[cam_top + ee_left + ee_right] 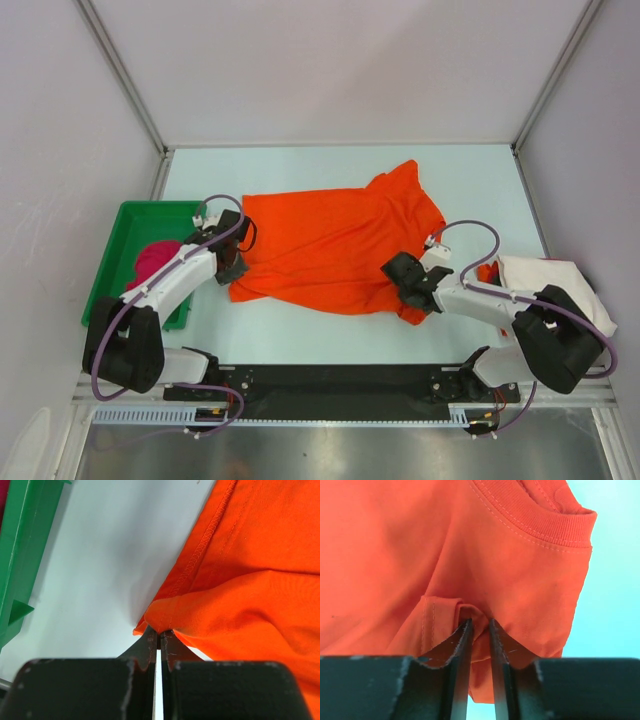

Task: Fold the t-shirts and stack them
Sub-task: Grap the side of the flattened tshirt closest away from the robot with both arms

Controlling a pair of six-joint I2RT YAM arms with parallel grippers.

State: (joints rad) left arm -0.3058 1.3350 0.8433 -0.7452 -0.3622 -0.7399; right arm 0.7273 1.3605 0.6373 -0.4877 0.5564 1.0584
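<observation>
The bright orange t-shirt (pixel 335 245) lies spread and partly folded across the middle of the table. My left gripper (pixel 232 262) is shut on the shirt's left edge (pixel 165 615), pinching a fold of the hem. My right gripper (pixel 408 285) is closing on a bunched fold of the orange shirt (pixel 472 612) at its right side, below the ribbed collar (pixel 545 525). The magenta-pink t-shirt (pixel 152 262) lies crumpled in the green tray (pixel 135 225). The off-white t-shirt (pixel 560 285) lies at the far right, partly under my right arm.
The green tray's wall (pixel 20 555) stands close to the left of my left gripper. Metal frame posts and white walls bound the table at the back and sides. A black rail (pixel 330 385) runs along the near edge.
</observation>
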